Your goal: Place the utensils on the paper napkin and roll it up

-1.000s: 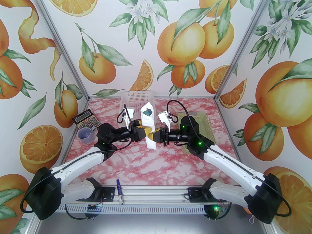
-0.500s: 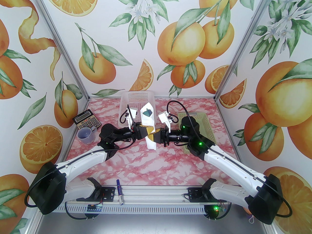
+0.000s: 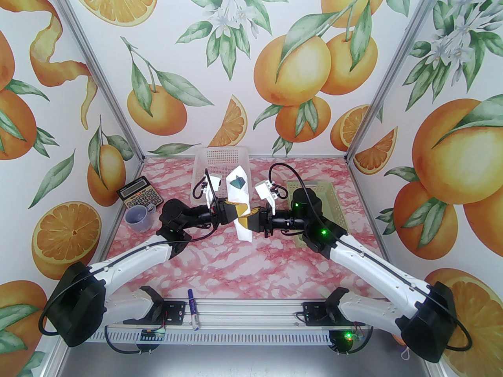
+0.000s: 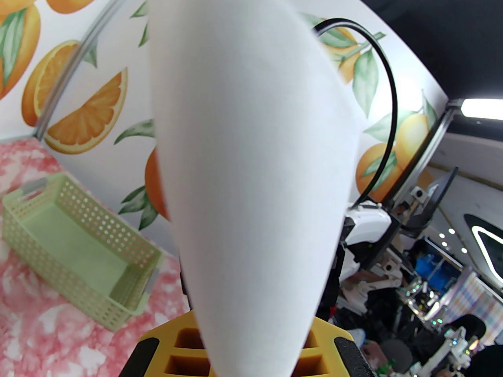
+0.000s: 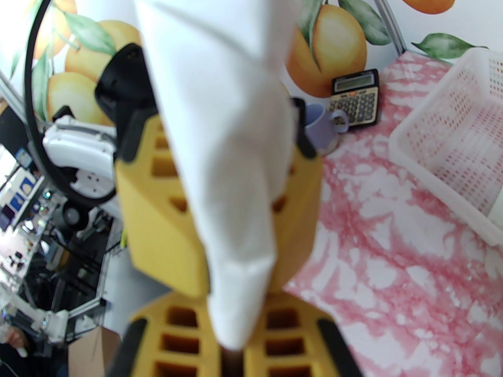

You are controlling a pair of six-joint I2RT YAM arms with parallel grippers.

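Note:
The white paper napkin (image 3: 239,194) is rolled into a cone and held off the table, leaning up and away. Dark teal utensil ends (image 3: 238,180) peek out of its open top. My left gripper (image 3: 236,210) comes in from the left and is shut on the lower part of the roll. My right gripper (image 3: 245,221) comes in from the right and is shut on the roll just below it. In the left wrist view the napkin (image 4: 251,132) rises from between the yellow fingers (image 4: 177,344). In the right wrist view the napkin (image 5: 228,140) stands between the fingers (image 5: 177,336).
A white mesh basket (image 3: 221,163) stands behind the roll and a green basket (image 3: 322,206) sits at the right under the right arm. A calculator (image 3: 140,197) and a lilac mug (image 3: 138,216) are at the left. A blue-capped marker (image 3: 192,306) lies on the front rail.
The left arm has shifted right and its gripper has pushed further onto the napkin roll. The right arm and the roll have barely moved.

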